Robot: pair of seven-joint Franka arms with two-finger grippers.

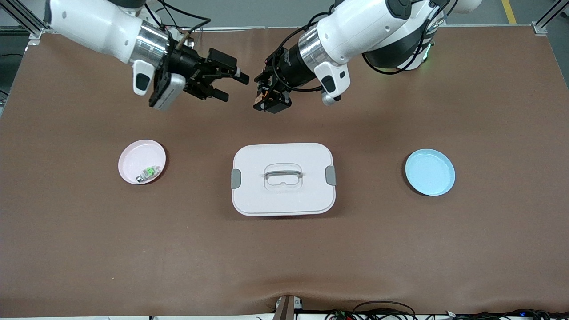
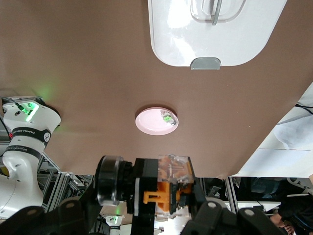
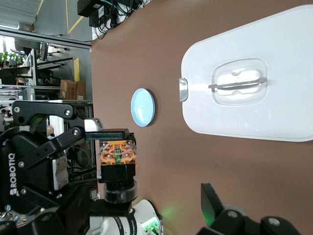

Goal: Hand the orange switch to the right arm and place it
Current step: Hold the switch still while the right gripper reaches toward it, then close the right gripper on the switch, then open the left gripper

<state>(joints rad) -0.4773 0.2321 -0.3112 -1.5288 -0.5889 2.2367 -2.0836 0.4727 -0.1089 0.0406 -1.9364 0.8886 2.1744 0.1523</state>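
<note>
front view | left gripper (image 1: 262,98) grips orange switch (image 1: 263,94) | right gripper (image 1: 231,84) spread, facing it

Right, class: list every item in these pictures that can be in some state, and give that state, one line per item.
left gripper: shut on the orange switch, up over the table.
orange switch: held, not yet handed over.
right gripper: open, beside the switch.
white box: lid on, handle flat.
pink plate: holds a small clear-and-green piece.
blue plate: nothing on it.

"robotiq" on the right pincer (image 3: 161,164), "franka" on an arm base band (image 2: 24,135)
</note>
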